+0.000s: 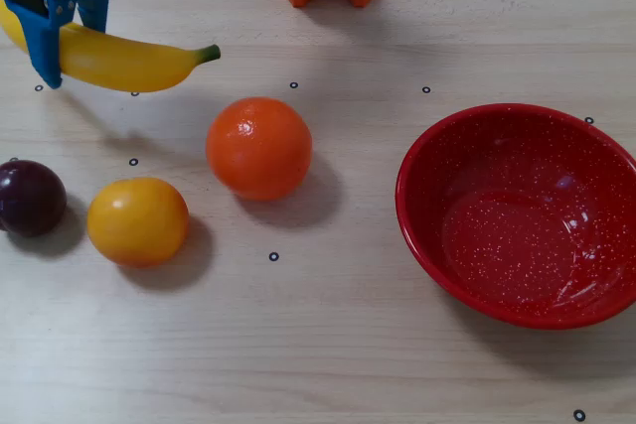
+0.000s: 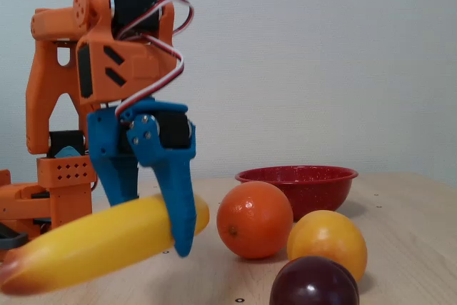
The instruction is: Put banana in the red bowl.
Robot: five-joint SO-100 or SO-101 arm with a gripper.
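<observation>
Even, bright light fills both views, casting soft shadows beside the fruit on the table. Glare glints inside the red bowl. In the fixed view, the banana tip nearest the camera blurs.

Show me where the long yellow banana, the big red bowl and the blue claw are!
Long curved yellow banana (image 1: 129, 62), overhead view, middle of its body.
Large glossy red speckled bowl (image 1: 422, 151), overhead view, left rim.
Blue claw (image 2: 153, 230), fixed view, between its fingertips, gripping the banana.

Overhead view looks straight down on table; fixed view sits low, close (table level), both sharing the fruit.
</observation>
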